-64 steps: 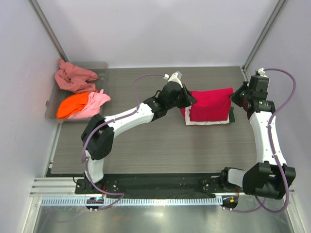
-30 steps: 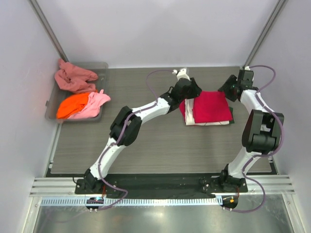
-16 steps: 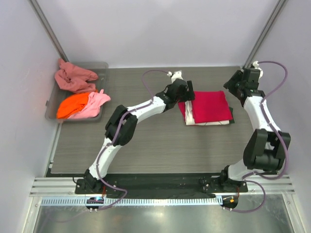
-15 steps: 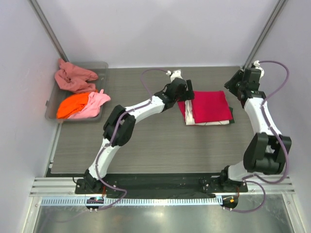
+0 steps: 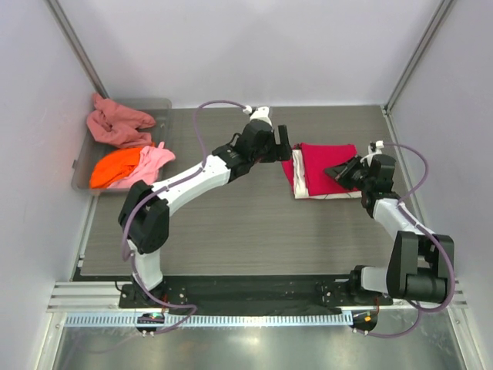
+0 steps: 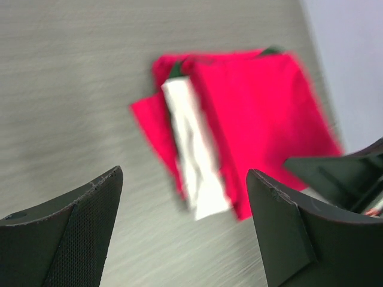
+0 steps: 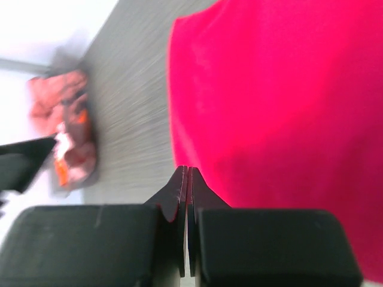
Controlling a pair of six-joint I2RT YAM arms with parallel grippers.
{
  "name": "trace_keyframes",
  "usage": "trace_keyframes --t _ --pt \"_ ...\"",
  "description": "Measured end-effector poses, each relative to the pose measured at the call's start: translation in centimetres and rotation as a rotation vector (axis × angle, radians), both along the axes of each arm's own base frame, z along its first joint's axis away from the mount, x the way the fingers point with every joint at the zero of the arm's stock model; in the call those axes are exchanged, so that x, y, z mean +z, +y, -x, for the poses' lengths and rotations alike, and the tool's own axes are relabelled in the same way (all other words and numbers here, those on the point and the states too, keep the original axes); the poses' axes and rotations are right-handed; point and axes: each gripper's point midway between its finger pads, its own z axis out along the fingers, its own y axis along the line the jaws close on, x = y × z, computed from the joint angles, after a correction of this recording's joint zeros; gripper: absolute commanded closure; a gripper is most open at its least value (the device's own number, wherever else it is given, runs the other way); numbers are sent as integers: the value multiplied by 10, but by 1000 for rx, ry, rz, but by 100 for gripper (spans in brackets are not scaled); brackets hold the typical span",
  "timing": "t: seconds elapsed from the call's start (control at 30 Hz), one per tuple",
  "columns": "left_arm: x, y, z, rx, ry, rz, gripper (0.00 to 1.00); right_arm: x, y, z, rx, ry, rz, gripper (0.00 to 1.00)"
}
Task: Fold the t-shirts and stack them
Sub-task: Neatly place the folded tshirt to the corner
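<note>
A folded crimson-red t-shirt (image 5: 320,164) lies on top of a folded cream one (image 5: 299,187) at the table's back right. In the left wrist view the red t-shirt (image 6: 257,113) covers the cream t-shirt (image 6: 194,164), and a sliver of dark green t-shirt (image 6: 272,51) peeks out at the far edge. My left gripper (image 5: 283,146) hangs open just left of the stack, nothing between its fingers (image 6: 66,239). My right gripper (image 5: 331,170) is shut, its tips (image 7: 187,170) low over the red cloth (image 7: 281,101) near its edge, holding nothing.
A clear grey bin (image 5: 79,167) stands at the back left with a salmon-pink t-shirt (image 5: 115,125), an orange one (image 5: 114,166) and a light pink one (image 5: 151,161). Metal frame posts rise at both back corners. Bare table lies in front of the stack.
The right arm swung down from the back right corner onto the stack's right side and its jaws shut. The left gripper drew back to the left off the stack, now open.
</note>
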Motion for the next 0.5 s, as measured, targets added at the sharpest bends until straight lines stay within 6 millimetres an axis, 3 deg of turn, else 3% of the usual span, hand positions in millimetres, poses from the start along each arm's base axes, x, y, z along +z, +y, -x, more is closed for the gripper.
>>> trace_keyframes --t 0.2,0.3,0.43,0.5 --pt "-40 52 27 28 55 -172 13 -8 19 -2 68 -91 -91 99" --pt "-50 83 40 57 81 -220 0 -22 19 -1 66 -115 -95 99" --pt "-59 115 54 107 89 -253 0 -53 20 1 57 -79 -116 99" --pt "-65 133 62 138 89 -275 0 -57 20 0 55 -75 -122 99"
